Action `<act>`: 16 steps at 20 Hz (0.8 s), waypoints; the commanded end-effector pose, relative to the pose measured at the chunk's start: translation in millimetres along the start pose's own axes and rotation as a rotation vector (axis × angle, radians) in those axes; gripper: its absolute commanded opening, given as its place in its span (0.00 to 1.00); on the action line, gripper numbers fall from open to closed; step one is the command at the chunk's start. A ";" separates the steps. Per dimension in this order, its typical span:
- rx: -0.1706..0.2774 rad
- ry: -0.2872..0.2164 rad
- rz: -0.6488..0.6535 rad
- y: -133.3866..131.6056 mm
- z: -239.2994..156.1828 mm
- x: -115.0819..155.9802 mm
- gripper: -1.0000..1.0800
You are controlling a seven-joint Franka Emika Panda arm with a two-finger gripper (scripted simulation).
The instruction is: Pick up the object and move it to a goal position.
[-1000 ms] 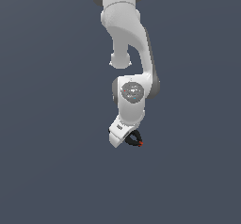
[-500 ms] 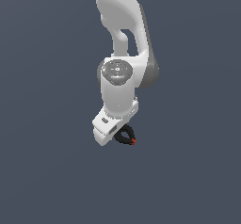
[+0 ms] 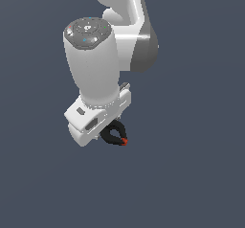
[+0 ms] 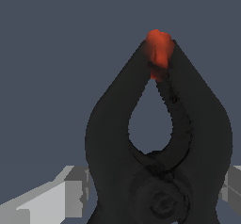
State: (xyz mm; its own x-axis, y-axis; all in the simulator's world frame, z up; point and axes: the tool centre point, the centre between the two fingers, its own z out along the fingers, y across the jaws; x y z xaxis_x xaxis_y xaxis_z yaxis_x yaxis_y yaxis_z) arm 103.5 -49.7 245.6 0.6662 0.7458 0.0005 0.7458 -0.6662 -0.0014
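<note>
The object point(image 3: 116, 137) is a small black spring clamp with a red-orange tip, hanging under the white hand of my arm in the exterior view. My gripper point(image 3: 109, 135) is shut on it, the hand hiding most of both fingers. In the wrist view the object point(image 4: 160, 143) fills the picture: two black arms form a ring-like loop and meet at the red-orange tip point(image 4: 159, 49), which points away from the wrist. Grey fingers point(image 4: 70, 190) show on either side of the clamp's base. Clamp and gripper are in the air, with only a flat blue-grey background around them.
The white arm point(image 3: 95, 64) comes down from the top of the exterior view, its wrist large and close to the camera. Nothing else shows against the blue-grey background.
The arm has swung toward the camera and to the exterior view's left, carrying the clamp with it. The wrist now looks far larger. The grip on the clamp is unchanged.
</note>
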 end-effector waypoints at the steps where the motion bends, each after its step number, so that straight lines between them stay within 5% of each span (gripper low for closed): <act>1: 0.000 0.001 -0.001 9.9 -19.6 -2.5 0.00; 16: -0.001 0.000 0.000 46.8 -83.4 -10.2 0.00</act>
State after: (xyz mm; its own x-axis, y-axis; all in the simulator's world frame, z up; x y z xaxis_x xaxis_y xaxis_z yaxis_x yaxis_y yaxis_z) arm 130.1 -87.0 323.9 0.6664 0.7456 -0.0008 0.7456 -0.6664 -0.0017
